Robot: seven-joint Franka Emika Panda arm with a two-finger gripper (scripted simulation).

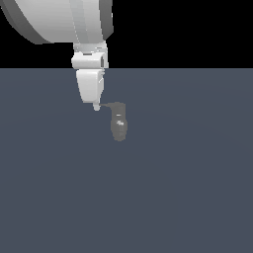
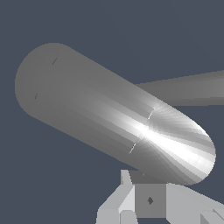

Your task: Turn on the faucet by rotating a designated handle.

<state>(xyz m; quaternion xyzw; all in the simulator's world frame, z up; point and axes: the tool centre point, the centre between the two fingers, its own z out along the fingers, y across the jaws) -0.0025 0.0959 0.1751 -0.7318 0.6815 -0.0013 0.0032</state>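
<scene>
While the claw [image 1: 97, 106] hangs fingers-down at the handle [image 1: 109, 104] tip | handle runs from claw toward exterior view's right, into faucet [image 1: 119, 123] body top | body just beside and below claw | claw spread or pinching: cannot tell | wrist view: faucet [image 2: 113, 118] fills frame, handle [image 2: 188, 89] behind it

A flat, plain slate-blue floor [image 1: 188, 188] fills the lower scene. Above its straight far edge, the backdrop [image 1: 188, 29] is solid black.
</scene>
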